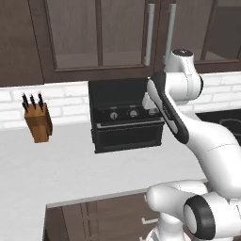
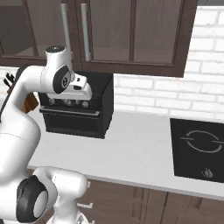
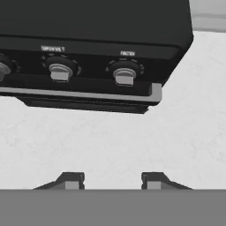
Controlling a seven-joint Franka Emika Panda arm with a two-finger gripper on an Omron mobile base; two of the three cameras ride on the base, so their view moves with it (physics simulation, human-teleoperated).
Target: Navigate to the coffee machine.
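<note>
Even, soft light with no clear source; the rendered pictures are sharp throughout, without blur or edge distortion. The pale counter (image 1: 56, 164) is bright and nearly shadowless. The black toaster oven (image 1: 124, 115) reads dark, its door detail still visible. The upper cabinets (image 2: 131, 30) stay dim, without glare.

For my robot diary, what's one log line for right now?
gripper: open, empty | facing: toaster oven | counter: knife block, cooktop
</note>
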